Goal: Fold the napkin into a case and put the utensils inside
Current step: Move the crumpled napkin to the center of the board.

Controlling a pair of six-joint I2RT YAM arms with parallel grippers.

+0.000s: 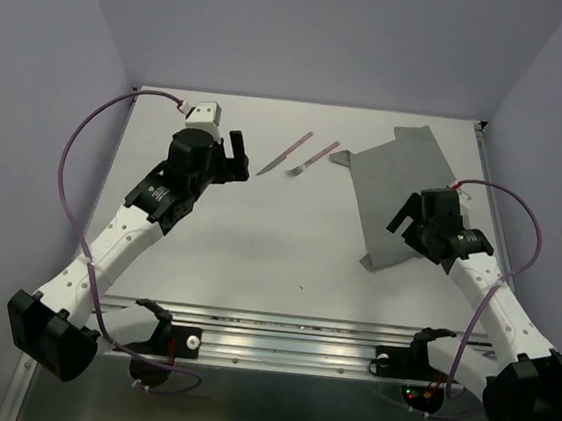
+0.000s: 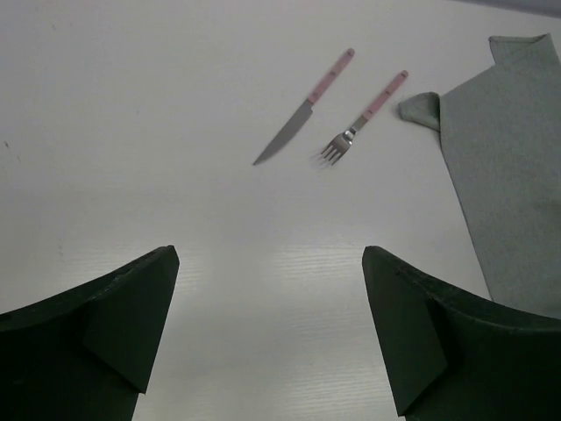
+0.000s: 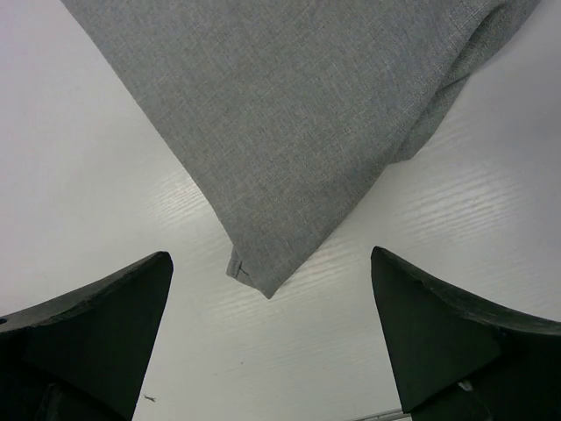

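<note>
Thin grey cloth napkin (image 1: 395,182) lies partly folded at the white table's (image 1: 257,248) far right, its corner just beside the pink-handled metal fork (image 1: 311,160) and knife (image 1: 285,154). Left jaws and right jaws gape, empty.

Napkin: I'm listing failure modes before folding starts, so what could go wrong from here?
1. On the napkin, a curled corner lies beside the fork; pulling the cloth might nudge it or the knife.
2. The open right gripper is over the near corner, flat on the table; a pinch might miss.
</note>
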